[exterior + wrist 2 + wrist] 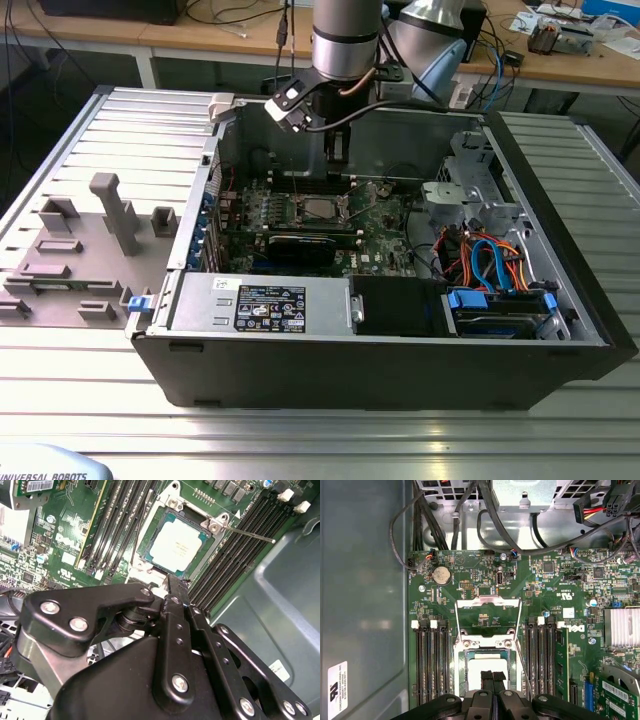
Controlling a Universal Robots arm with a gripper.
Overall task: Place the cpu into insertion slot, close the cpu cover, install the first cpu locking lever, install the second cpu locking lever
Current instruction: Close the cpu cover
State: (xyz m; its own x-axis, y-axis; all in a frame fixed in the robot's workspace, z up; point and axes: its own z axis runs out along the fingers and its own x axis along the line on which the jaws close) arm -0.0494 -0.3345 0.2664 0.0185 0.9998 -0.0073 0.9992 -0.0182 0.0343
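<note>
The cpu (pixel 481 666) sits in the slot (pixel 458 665). The cover (pixel 487 600) is swung open, and a thin lever (pixel 247 534) juts out beside it. In the exterior view, the gripper (pixel 493 676) hangs at the cpu's twelve o'clock, jaws pressed together, pinching nothing.

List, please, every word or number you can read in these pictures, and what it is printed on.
Black label on the power supply: too small to read.
White sticker on the case wall: blurred, unreadable.
The cpu top: faint print, unreadable.
Motherboard markings: "DELL"; the rest too small to read.
</note>
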